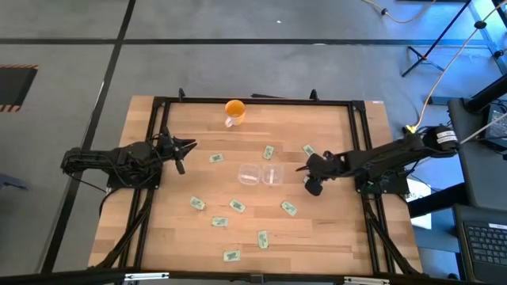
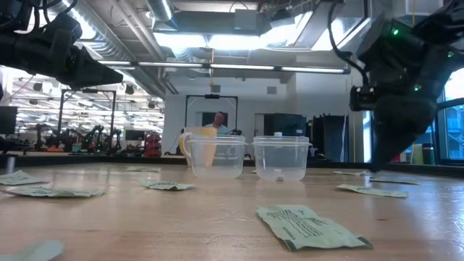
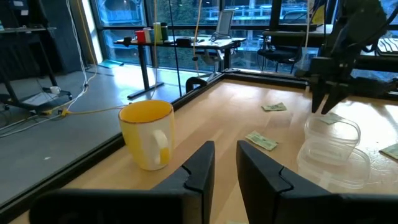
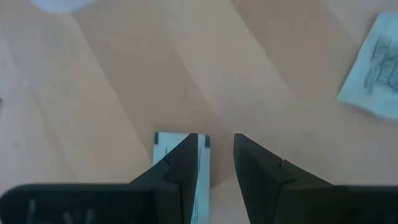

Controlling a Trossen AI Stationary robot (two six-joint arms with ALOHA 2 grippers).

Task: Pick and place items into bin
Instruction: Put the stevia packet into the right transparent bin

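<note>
Pale wood table [image 1: 317, 237] with a black frame along its edges, on a grey floor. About 12 small green and white packets [image 1: 197, 203] lying flat all over it, well apart from each other. 2 clear tubs [image 1: 249, 174] side by side in the middle, none of the packets seen inside. Orange cup [image 1: 234, 111] near the far edge.

Left hand [image 1: 184, 149] above the table's left side, fingers a narrow gap apart, holding nothing. Right hand [image 1: 309, 176] just to the right of the tubs, pointing down, narrow gap too, holding nothing.

Only in the right wrist view: 1 packet [image 4: 163, 144] partly hidden under a finger [image 4: 186, 162], not between the 2 fingers. Only in the low view: a big room with ceiling lights, and a person [image 2: 220, 122] far behind the tubs. Only in the left wrist view: desks and windows past the cup.

Lots of bare wood near the front edge and between the packets.
</note>
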